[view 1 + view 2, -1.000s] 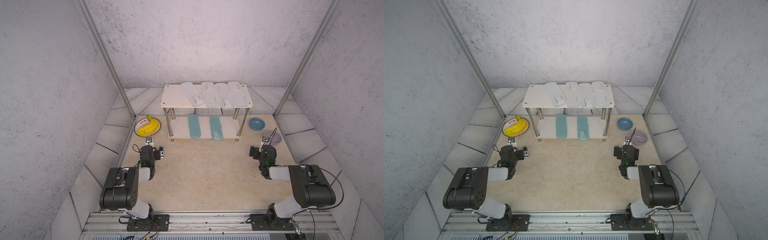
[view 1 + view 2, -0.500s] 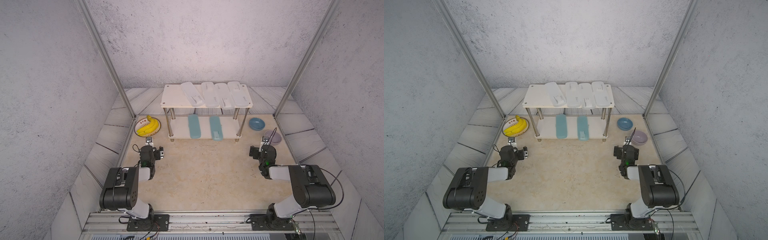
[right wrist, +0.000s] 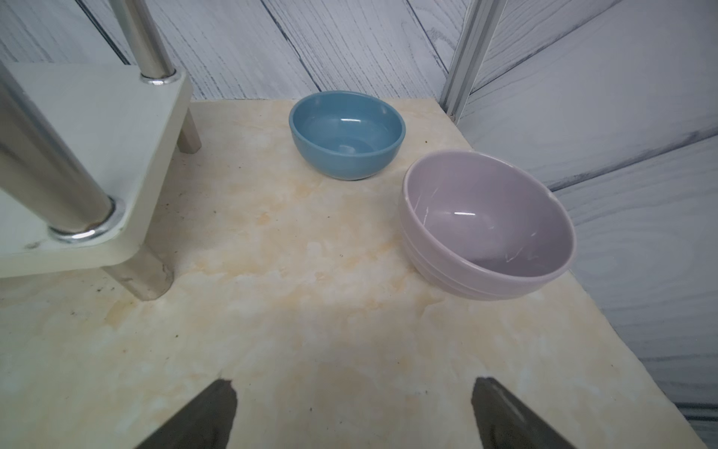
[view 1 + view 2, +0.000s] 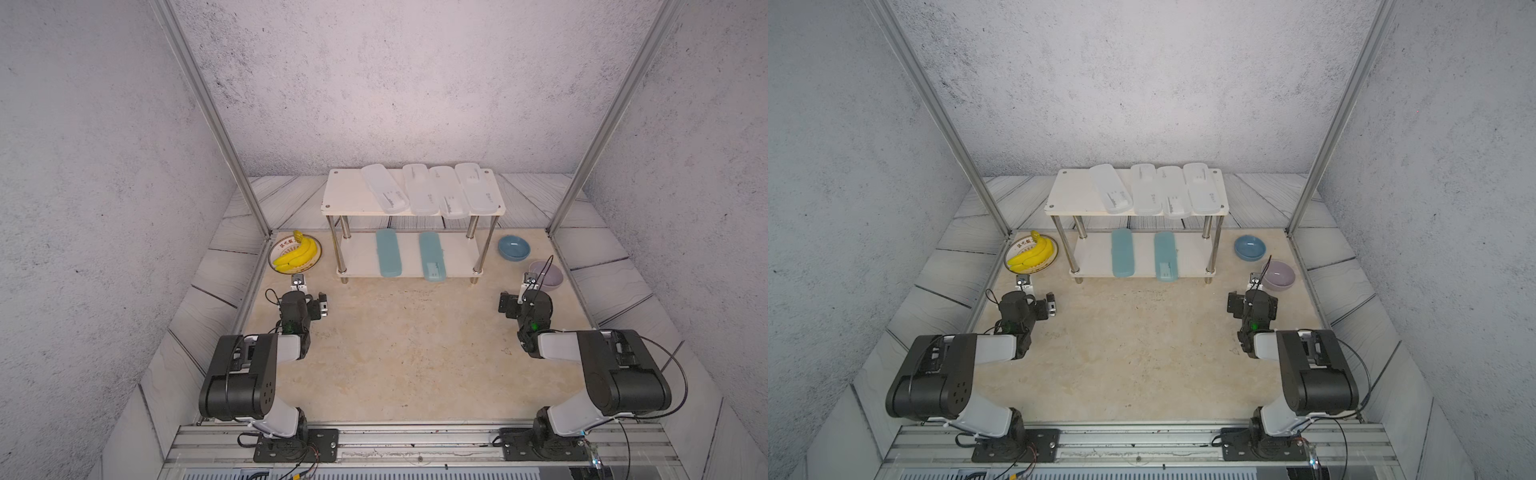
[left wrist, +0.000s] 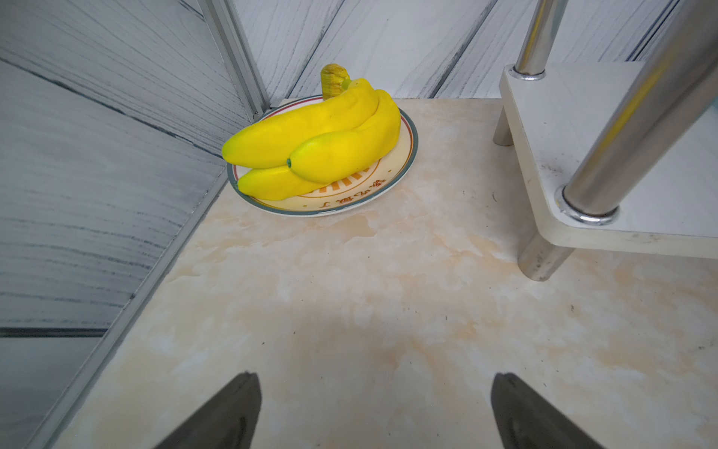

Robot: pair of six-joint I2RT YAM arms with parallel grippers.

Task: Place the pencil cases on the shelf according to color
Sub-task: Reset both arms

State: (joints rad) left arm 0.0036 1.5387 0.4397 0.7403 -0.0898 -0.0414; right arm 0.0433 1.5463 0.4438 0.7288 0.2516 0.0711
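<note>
Pencil cases (image 4: 419,191) all on shelf (image 4: 343,195) in both top views: four frosted white on top board, side by side, leftmost skewed; two teal cases (image 4: 1122,257) on lower board, apart. Both arms folded low over counter (image 4: 407,353), well short of shelf. Left wrist view: left jaws wide apart above counter; bananas (image 5: 314,147) on plate (image 5: 406,167) ahead, shelf corner beside. Right wrist view: right jaws wide apart; blue bowl (image 3: 347,134), purple bowl (image 3: 489,225) ahead.
</note>
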